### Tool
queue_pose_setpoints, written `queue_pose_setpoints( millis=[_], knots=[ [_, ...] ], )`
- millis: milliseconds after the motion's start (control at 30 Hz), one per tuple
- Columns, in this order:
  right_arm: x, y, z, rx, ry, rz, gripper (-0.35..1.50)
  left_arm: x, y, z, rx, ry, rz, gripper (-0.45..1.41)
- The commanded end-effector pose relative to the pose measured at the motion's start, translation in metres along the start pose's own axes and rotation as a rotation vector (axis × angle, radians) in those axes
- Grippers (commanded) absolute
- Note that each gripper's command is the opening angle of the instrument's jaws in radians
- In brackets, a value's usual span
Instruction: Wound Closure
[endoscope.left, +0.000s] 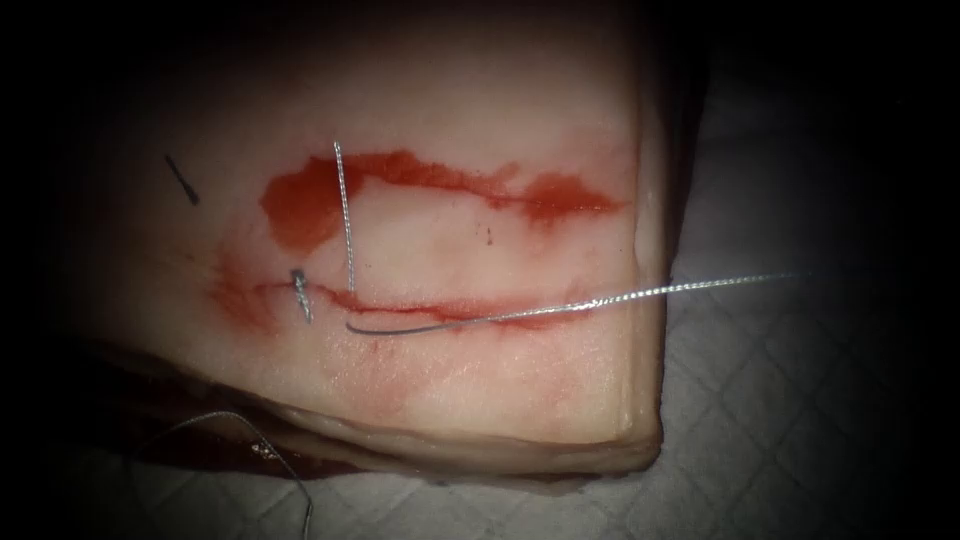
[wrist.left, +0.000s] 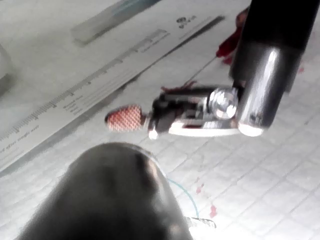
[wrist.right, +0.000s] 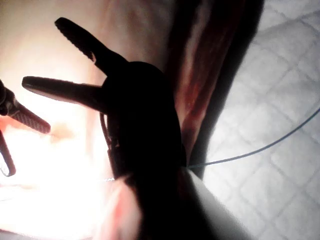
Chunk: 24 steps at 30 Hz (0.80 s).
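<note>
While the needle (endoscope.left: 400, 328) lies free of both my tools, I cannot make it out in the endoscope view; the thread is the smooth grey curve resting on the tissue (endoscope.left: 520, 390), just beside the lower cut (endoscope.left: 450, 308) and running along it. At its left end it comes out of the tissue. To the right it crosses the tissue's right edge and passes out over the white pad (endoscope.left: 800, 400). A second strand (endoscope.left: 345, 215) stands up from the cut to the red fluid (endoscope.left: 300, 205) above, and a short stitch (endoscope.left: 301, 296) crosses the cut's left end. A dark mark (endoscope.left: 182, 178) sits well left of the fluid, and a loose strand (endoscope.left: 270, 450) curls below the tissue's near edge.

The right wrist view adds my tools. My right tool (wrist.right: 42, 52) hangs beside the tissue with its jaws spread wide and nothing between them. My left tool (wrist.right: 22, 150) is close by, its jaws parted too and bare. Thread trails over the pad behind.

The left wrist view gives the bench instead: a printed ruler sheet (wrist.left: 90, 90), red spots on the pad, and a steel wrist (wrist.left: 222, 102) with a red-stained, cross-hatched pad (wrist.left: 125, 118) exposed. Which arm's it is I cannot tell.
</note>
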Motion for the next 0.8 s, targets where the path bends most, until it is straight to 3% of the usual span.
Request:
queue_pose_setpoints(
  millis=[33, 233, 500, 800],
  knots=[
    [0.0005, -0.0001, 0.0003, -0.003, -0.005, 0.003, 1.16, -0.0006, 0.0012, 0.0001, 0.022, 0.021, -0.001, 0.61],
    [0.0008, 0.0002, 0.0005, -0.001, -0.005, 0.004, 1.16, -0.0003, 0.0024, 0.0027, 0.073, 0.097, -0.013, 0.59],
    [0.0011, 0.0004, 0.0007, 0.0, -0.004, 0.005, 1.16, 0.0009, 0.0043, 0.007, 0.066, 0.159, -0.062, 0.54],
    [0.0016, 0.0007, 0.001, 0.004, -0.003, 0.007, 1.18, -0.0017, 0.0066, 0.0084, 0.05, 0.162, -0.041, 0.53]
  ],
)
